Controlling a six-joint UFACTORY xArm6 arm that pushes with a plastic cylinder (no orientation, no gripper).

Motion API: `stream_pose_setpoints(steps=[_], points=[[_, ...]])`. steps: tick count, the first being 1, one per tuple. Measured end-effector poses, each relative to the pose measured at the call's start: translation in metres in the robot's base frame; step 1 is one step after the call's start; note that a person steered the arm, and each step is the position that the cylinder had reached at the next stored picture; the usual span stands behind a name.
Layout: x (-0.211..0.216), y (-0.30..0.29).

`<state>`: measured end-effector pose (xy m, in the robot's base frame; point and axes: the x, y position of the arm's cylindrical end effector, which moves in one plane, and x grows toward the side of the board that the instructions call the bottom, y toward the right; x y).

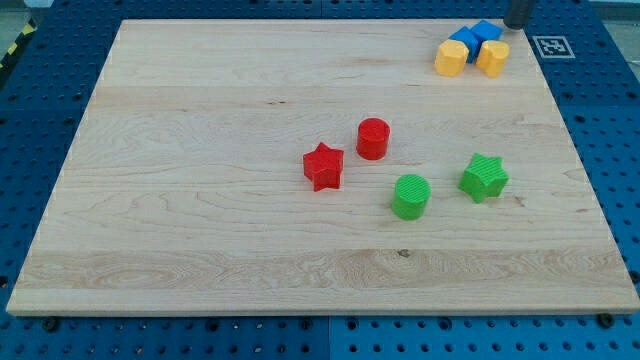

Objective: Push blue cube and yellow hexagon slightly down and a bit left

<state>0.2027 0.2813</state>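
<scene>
A tight cluster of blocks sits at the top right corner of the wooden board (200,150). It holds a blue cube (488,30), a second blue block (462,39) to its left, a rounded yellow block (451,58) that may be the hexagon, and another yellow block (492,57) to its right. All of them touch or nearly touch. My tip (518,27) is at the view's top right, just right of the blue cube and close to it; I cannot tell if it touches.
A red star (323,166) and a red cylinder (373,138) lie near the board's middle. A green cylinder (411,196) and a green star (484,177) lie to their right. A black-and-white tag (549,45) sits beyond the board's right edge.
</scene>
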Motion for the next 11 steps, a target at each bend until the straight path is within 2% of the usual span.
stream_pose_setpoints(steps=[3,7,10,11], points=[[0.03,-0.036],[0.046,-0.103],[0.1,-0.11],[0.123,-0.096]])
